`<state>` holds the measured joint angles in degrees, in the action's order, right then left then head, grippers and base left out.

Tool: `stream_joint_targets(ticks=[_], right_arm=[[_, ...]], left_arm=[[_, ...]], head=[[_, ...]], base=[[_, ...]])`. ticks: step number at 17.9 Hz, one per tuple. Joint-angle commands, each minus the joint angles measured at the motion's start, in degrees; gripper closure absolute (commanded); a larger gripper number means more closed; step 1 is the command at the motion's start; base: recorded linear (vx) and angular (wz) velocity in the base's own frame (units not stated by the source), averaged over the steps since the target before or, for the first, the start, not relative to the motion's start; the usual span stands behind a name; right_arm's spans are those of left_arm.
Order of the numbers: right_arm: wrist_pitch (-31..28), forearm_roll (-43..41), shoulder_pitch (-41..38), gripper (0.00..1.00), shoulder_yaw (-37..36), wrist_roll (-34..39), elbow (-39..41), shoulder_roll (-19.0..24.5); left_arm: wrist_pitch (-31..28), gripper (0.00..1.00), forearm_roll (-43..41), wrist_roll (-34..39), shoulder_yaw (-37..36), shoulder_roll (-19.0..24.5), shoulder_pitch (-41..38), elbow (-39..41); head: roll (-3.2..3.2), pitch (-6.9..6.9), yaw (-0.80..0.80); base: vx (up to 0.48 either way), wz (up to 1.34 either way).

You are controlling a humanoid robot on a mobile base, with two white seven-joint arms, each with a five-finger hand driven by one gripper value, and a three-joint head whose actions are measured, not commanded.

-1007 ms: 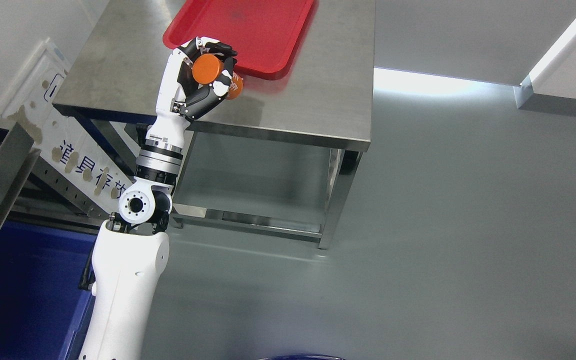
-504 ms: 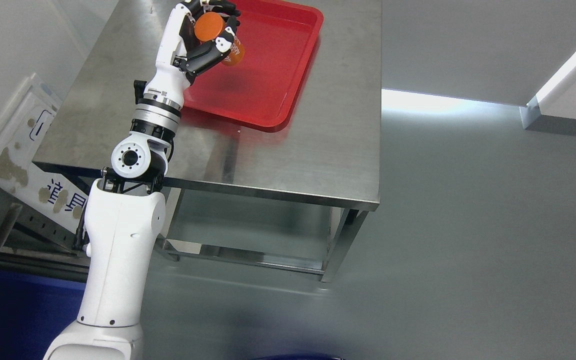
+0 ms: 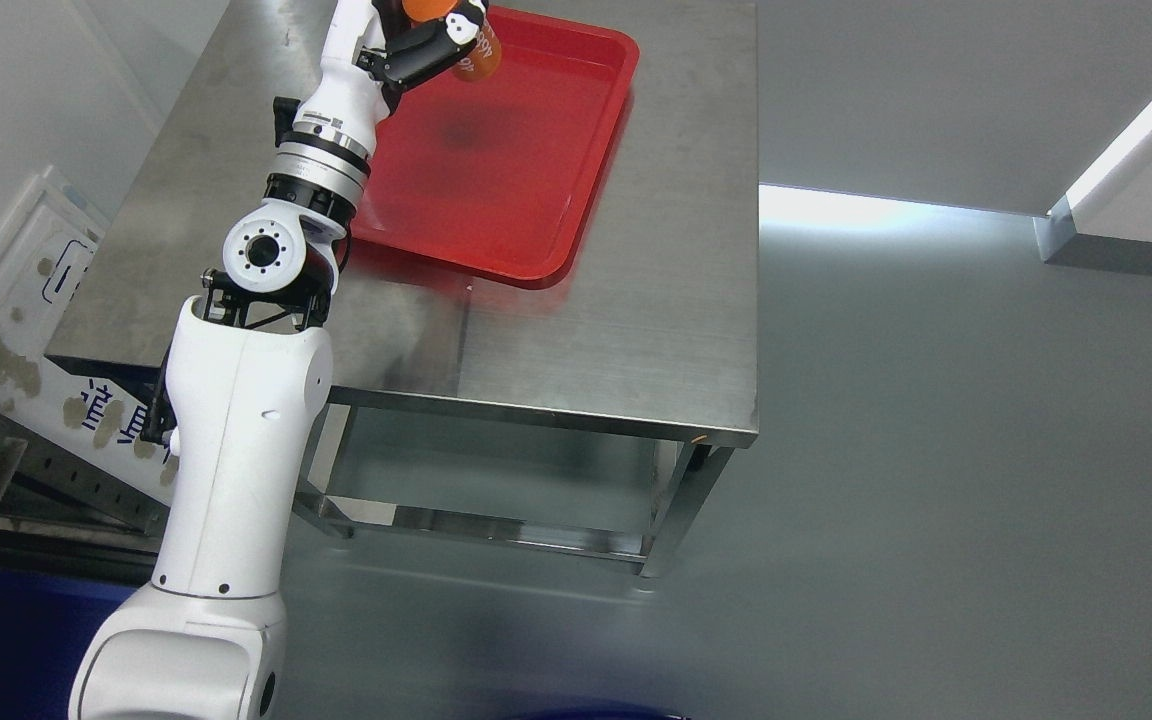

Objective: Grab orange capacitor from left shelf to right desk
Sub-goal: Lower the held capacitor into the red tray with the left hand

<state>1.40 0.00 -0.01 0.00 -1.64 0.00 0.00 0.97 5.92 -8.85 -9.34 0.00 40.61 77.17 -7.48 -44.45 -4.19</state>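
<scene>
Head view: I see my left hand (image 3: 416,40) at the frame's 12 o'clock edge, partly cut off, its fingers (image 3: 426,45) pinching the orange capacitor (image 3: 481,55). The capacitor hangs over the red tray's (image 3: 536,200) far-left corner. The tray rests on the steel table (image 3: 656,300), toward the table's 11 o'clock side.
</scene>
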Motion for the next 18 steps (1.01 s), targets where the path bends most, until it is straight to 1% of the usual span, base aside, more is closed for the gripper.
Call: stream_joint_targets(ticks=[1,5,11,16,18], right_arm=[[0.01,0.26,-1.14,0.0,-0.7,-0.03,1.0,-1.0],[0.01,0.26,-1.14,0.0,-0.7,-0.03,1.0,-1.0],[0.01,0.26,-1.14,0.0,-0.7,-0.03,1.0,-1.0],[0.01,0.26,-1.14,0.0,-0.7,-0.03,1.0,-1.0],[0.01,0.26,-1.14,0.0,-0.7,-0.03,1.0,-1.0]], left_arm=[[-1.5,0.98,-0.03,-0.11,-0.94,1.0,4.56,-7.55],[-1.59,0.98,0.41,-1.33,-1.73,1.0,9.3,-17.99],[-1.41,0.98,-0.82,-2.22,-6.39,1.0,11.77,-26.88],[-1.24,0.96,-2.84,-1.87,-7.54,1.0,11.69,-30.67],[-1.24,0.91,-3.02,-1.69,-7.54,1.0,11.51,-30.93]], head=[[0.0,0.0,0.0],[0.0,0.0,0.0],[0.0,0.0,0.0],[0.0,0.0,0.0],[0.0,0.0,0.0]], base=[[-0.013,-0.01],[-0.008,0.0],[0.0,0.0],[0.0,0.0],[0.0,0.0]])
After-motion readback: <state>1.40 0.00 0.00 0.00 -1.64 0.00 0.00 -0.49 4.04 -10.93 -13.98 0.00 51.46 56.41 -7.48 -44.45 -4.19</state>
